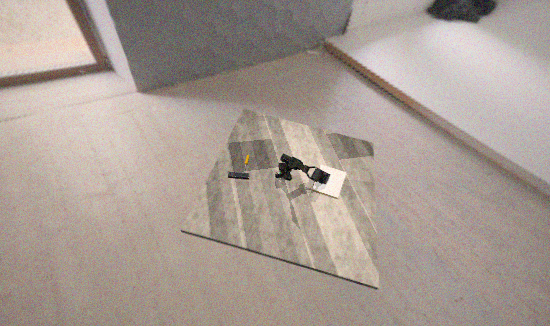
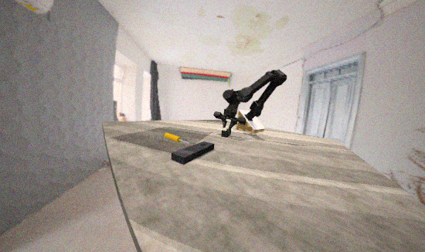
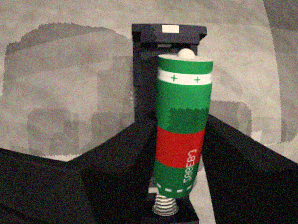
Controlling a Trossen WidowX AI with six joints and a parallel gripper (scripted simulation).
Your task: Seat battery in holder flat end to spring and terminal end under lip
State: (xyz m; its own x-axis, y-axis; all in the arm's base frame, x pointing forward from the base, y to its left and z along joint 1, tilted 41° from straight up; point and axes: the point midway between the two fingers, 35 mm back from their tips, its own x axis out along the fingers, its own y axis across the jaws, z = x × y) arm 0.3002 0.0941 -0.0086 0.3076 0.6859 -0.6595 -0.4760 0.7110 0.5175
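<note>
Top view looks down obliquely from far above the table (image 1: 286, 240). Exterior view sits low near the table edge, facing the distant arm (image 2: 256, 90). Wrist view looks close down. All share the table.

Yellow-handled screwdriver (image 2: 176, 137) lies on the wood-grain table (image 2: 260, 185), just beyond a flat black block (image 2: 192, 151); white double doors (image 2: 331, 110) far right.
</note>
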